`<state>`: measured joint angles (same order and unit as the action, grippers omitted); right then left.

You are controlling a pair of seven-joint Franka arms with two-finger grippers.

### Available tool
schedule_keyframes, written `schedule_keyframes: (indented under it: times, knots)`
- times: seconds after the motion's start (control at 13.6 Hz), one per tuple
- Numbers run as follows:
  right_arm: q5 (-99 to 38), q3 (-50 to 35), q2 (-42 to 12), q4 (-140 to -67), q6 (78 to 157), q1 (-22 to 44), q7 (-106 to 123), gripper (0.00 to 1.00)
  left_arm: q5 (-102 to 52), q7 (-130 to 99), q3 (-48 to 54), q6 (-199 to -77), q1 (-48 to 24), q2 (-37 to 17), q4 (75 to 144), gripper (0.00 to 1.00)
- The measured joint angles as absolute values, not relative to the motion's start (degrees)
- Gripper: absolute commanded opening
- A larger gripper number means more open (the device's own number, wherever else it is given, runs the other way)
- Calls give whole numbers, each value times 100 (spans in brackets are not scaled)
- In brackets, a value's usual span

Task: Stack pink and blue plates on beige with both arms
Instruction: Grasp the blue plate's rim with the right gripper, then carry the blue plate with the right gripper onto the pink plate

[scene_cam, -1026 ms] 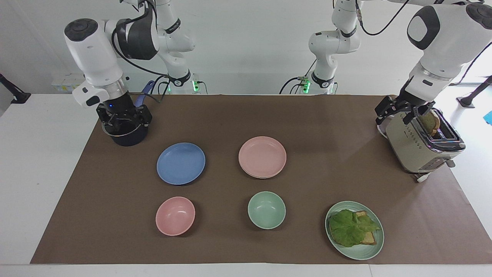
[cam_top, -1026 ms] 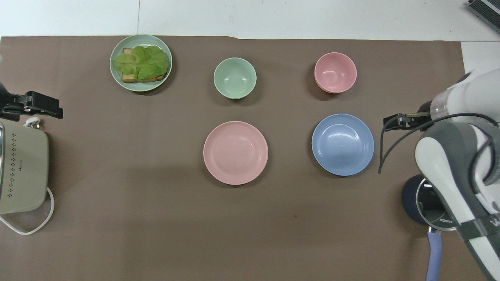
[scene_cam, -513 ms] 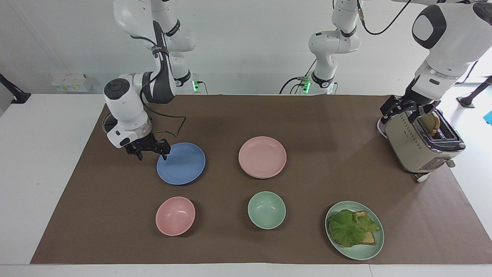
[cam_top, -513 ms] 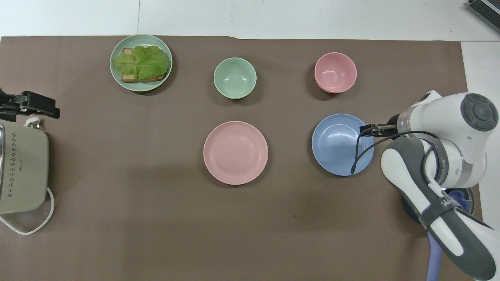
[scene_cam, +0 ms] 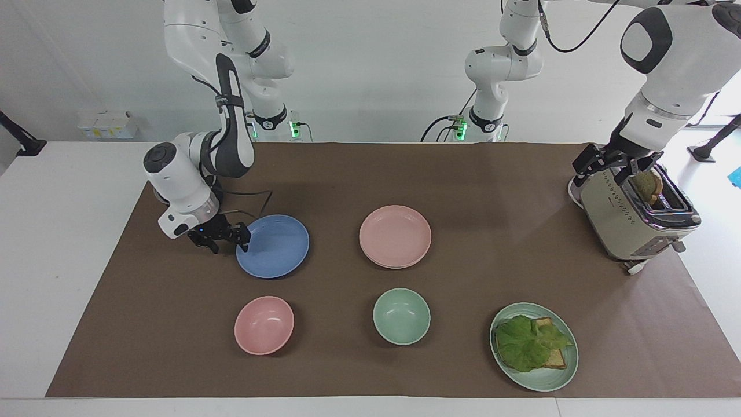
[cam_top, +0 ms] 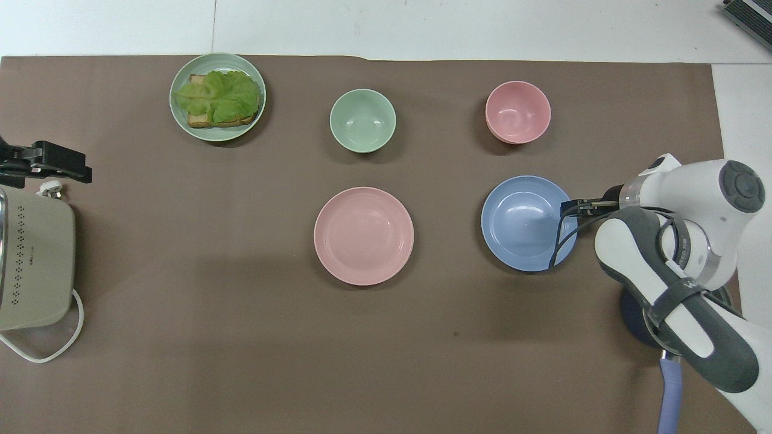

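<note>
The blue plate (scene_cam: 273, 246) (cam_top: 529, 223) lies flat on the brown mat toward the right arm's end. My right gripper (scene_cam: 227, 246) (cam_top: 567, 209) is down at its rim, open, one finger over the plate's edge and the other outside it. The pink plate (scene_cam: 395, 236) (cam_top: 363, 235) sits mid-table, with a second thin rim showing under its edge; the beige plate does not show on its own. My left gripper (scene_cam: 613, 168) (cam_top: 72, 170) waits open over the toaster, holding nothing.
A toaster (scene_cam: 631, 220) (cam_top: 33, 265) with bread in it stands at the left arm's end. Farther from the robots are a pink bowl (scene_cam: 264, 324), a green bowl (scene_cam: 402, 316) and a green plate (scene_cam: 544, 385) with lettuce on toast. A dark pot (cam_top: 633, 313) sits by the right arm.
My right arm came nearly straight down at the blue plate's rim. The left gripper stayed over the toaster. No plate has moved.
</note>
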<state>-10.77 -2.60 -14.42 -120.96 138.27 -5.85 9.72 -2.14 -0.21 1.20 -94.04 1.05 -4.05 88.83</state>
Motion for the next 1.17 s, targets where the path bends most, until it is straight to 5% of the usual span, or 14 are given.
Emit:
schedule_keyframes:
  times: [0.29,0.37,1.17]
  knots:
    - [-1379,-280,-1457,-12120,13830,-559,972,6,-214,-21,120,-9403,105,-405,8883,100]
    - [-1388,-280,-1457,-12120,13830,-560,972,0,-214,-21,120,-9403,105,-405,8883,100]
    - [-1808,-355,-803,-11972,13112,-487,1006,0,-214,-21,120,-9402,105,-405,8883,100]
